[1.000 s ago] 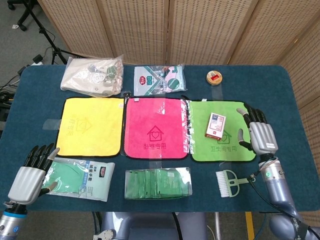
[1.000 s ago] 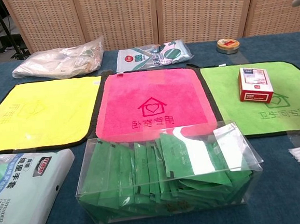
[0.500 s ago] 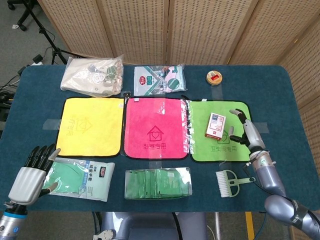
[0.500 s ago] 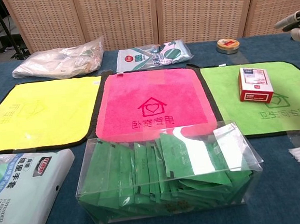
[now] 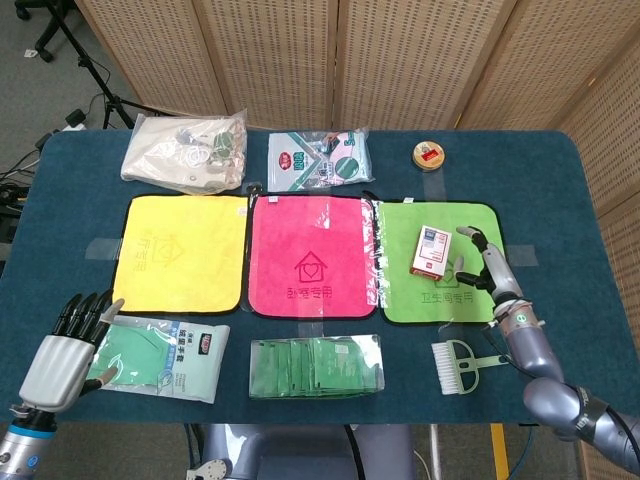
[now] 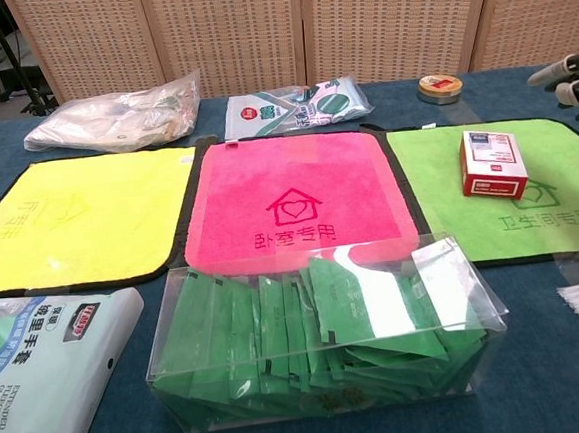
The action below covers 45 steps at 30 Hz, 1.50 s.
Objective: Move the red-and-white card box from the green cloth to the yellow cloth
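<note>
The red-and-white card box (image 5: 431, 250) (image 6: 491, 161) lies flat on the green cloth (image 5: 415, 295) (image 6: 449, 199). The yellow cloth (image 5: 183, 250) (image 6: 79, 215) lies at the left with nothing on it. My right hand (image 5: 486, 262) hovers just right of the box, turned edge-on, fingers apart and holding nothing; its fingertips (image 6: 564, 72) show at the right edge of the chest view. My left hand (image 5: 68, 345) hangs near the table's front left corner, fingers spread and empty.
A pink cloth (image 5: 312, 255) lies between the two cloths. A clear box of green packets (image 5: 317, 365), a glove pack (image 5: 160, 355) and a small brush (image 5: 460, 358) line the front. Two bags (image 5: 185, 150) (image 5: 320, 157) and a round tin (image 5: 429, 155) sit at the back.
My right hand has turned from palm-down to edge-on and moved left, closer to the card box. The left hand has barely shifted.
</note>
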Available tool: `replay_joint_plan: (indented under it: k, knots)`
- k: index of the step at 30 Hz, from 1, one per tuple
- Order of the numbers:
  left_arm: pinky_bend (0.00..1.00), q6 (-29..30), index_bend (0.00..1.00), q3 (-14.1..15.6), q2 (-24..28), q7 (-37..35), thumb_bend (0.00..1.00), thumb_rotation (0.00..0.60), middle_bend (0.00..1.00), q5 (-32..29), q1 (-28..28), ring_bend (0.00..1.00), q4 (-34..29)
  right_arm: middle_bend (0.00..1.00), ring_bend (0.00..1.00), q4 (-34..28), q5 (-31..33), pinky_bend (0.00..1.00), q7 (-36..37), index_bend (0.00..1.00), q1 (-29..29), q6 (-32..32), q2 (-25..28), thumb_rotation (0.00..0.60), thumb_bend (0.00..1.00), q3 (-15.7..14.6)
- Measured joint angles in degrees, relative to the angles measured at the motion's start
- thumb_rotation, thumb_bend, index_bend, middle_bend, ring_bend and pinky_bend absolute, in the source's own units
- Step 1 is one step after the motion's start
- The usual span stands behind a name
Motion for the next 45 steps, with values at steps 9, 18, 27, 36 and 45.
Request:
replay_joint_plan:
  k: [9,18,27,36,45]
  knots:
    - [0.0,-0.1,0.0,0.1,-0.2,0.4,0.11,0.6,0.0,0.1,0.0,0.0,0.1,0.01,0.0,4.2,-0.1,0.0,2.0,0.13,1.1,-3.4,-1.1,0.6,0.72,-1.8]
    - [0.0,0.2,0.0,0.1,-0.1,0.4,0.11,0.6,0.0,0.3,0.1,0.0,0.1,0.01,0.0,8.6,-0.9,0.0,2.8,0.13,2.4,-7.4,-3.0,0.6,0.72,-4.1]
    - [0.0,0.2,0.0,0.3,-0.2,0.5,0.11,0.6,0.0,0.5,0.0,0.0,0.1,0.01,0.0,9.3,-1.5,0.0,4.1,0.13,3.7,-9.6,-3.6,0.6,0.72,-5.3]
    - [0.0,0.0,0.0,0.5,-0.2,0.5,0.11,0.6,0.0,0.8,0.0,0.0,0.1,0.01,0.0,9.4,-2.2,0.0,4.6,0.13,5.3,-11.3,-4.7,0.6,0.73,-6.0]
    - [0.0,-0.2,0.0,0.7,-0.3,0.5,0.11,0.6,0.0,1.1,-0.1,0.0,0.1,0.01,0.0,9.2,-3.3,0.0,4.8,0.13,6.7,-12.2,-5.6,0.6,0.74,-6.7]
